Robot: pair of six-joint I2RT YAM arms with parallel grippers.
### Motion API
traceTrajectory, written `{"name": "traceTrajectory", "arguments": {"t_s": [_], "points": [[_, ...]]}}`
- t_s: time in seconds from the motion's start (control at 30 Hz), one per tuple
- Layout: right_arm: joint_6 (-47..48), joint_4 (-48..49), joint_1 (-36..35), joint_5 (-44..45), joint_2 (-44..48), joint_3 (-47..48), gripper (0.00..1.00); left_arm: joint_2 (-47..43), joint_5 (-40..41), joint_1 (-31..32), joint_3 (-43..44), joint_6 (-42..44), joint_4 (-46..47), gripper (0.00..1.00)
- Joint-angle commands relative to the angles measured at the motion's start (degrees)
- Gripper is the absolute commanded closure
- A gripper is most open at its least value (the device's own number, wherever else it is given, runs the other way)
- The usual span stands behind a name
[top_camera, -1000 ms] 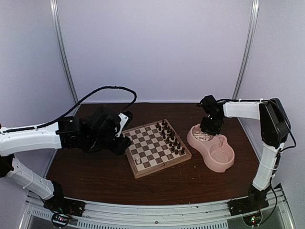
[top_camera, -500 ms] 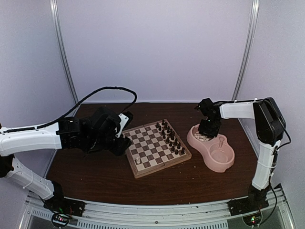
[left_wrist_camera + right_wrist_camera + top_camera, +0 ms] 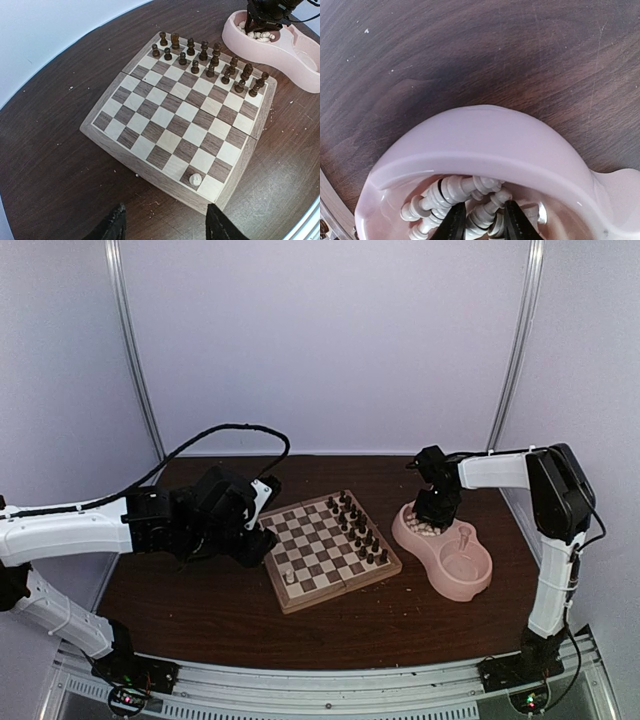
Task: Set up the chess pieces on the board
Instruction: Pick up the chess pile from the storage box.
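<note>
The board lies mid-table, with dark pieces in two rows along its far right side. One cream-white chess piece stands on the dark square next to a near corner square. My left gripper hovers open over the table just off that near edge, with nothing between its fingers. My right gripper is down inside the pink bowl. Its jaws are closing on a white chess piece that lies among several others heaped there.
The pink double bowl sits right of the board, and its nearer well is empty. Bare dark wooden table spreads to the front and left. White enclosure walls and posts ring the table.
My right gripper has sunk lower into the bowl's far well, and its jaws have narrowed onto a white piece. The left arm has hardly moved.
</note>
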State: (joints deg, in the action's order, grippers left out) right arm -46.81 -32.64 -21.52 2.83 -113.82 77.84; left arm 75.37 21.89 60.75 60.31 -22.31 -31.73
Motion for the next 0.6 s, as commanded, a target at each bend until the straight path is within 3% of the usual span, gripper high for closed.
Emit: {"name": "traceTrajectory", "arguments": {"t_s": [0.0, 0.57], "points": [[-0.41, -0.49, -0.32, -1.58, -1.33, 0.57, 0.75, 0.31, 0.29, 0.07, -0.46, 0.73, 2.02, 0.45], [8.43, -0.14, -0.19, -0.05, 8.56, -0.19, 0.79, 0.14, 0.15, 0.05, 0.25, 1.12, 1.89, 0.45]]}}
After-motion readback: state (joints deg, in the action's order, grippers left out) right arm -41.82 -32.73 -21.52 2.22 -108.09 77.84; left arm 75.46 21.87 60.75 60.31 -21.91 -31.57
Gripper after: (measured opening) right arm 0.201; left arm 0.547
